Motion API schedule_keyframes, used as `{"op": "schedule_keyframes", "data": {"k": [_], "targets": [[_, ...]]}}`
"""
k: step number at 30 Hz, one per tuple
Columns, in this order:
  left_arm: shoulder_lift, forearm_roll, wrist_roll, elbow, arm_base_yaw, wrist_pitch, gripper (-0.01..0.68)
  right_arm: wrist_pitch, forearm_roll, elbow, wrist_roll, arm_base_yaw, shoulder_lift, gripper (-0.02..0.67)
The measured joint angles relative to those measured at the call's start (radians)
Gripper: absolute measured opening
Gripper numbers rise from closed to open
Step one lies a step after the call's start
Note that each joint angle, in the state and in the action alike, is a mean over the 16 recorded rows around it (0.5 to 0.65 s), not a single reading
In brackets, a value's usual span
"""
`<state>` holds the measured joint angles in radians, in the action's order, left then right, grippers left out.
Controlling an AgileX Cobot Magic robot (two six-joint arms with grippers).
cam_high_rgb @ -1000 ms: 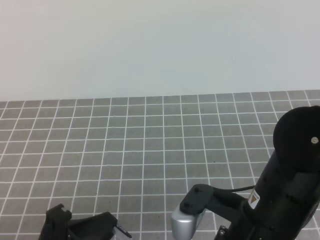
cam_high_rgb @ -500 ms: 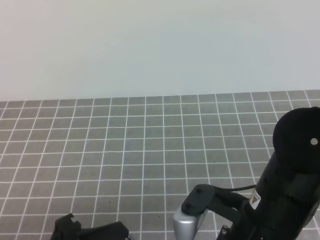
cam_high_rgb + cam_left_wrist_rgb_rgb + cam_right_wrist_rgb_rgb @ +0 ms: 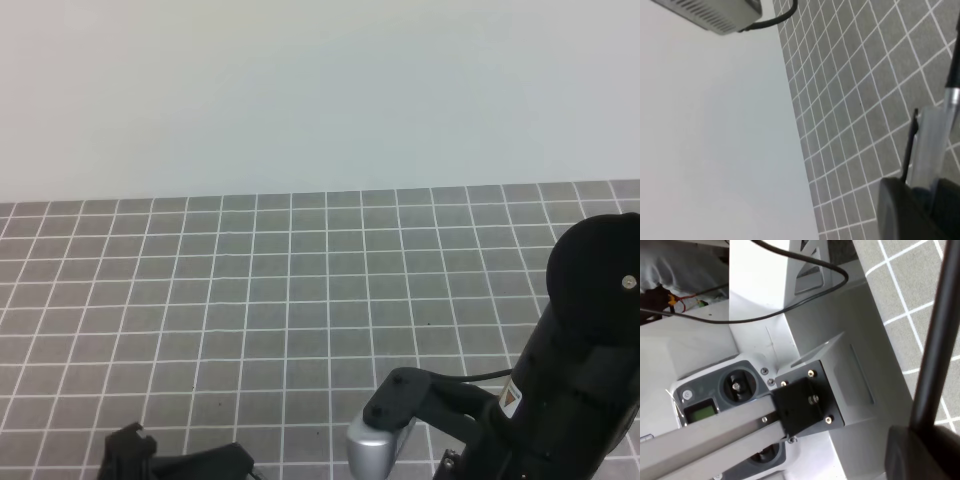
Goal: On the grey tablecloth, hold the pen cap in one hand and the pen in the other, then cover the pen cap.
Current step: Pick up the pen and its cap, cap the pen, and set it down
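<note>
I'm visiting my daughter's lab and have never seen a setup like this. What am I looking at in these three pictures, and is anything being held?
This is a two-armed table robot. Each arm ends in a two-fingered gripper with a small camera on its wrist.

The wide picture looks down from above on a grey tablecloth printed with white grid lines. The left gripper peeks in at the bottom left, and the black right arm stands at the right.

The other two pictures come from the wrist cameras. The left one shows the left gripper holding a short pen cap with a thin black clip; the cap looks pale in this blurred close view. The right one shows the right gripper closed on a slender black pen, with the robot's white stand behind it.
</note>
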<state>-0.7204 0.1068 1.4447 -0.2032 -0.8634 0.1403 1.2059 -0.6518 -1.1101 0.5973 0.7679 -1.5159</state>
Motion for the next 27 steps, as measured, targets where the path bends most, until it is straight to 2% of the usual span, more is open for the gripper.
{"op": "schedule_keyframes", "data": {"k": [11,27], "targets": [[0.0,-0.022,0.009,0.0,0.037,-0.037,0.074,0.0,0.0,-0.001,0.001,0.0,0.0,0.066],[0.0,-0.04,0.008,0.0,0.038,-0.022,0.079,0.0,0.007,-0.002,0.007,0.0,0.0,0.066]]}}
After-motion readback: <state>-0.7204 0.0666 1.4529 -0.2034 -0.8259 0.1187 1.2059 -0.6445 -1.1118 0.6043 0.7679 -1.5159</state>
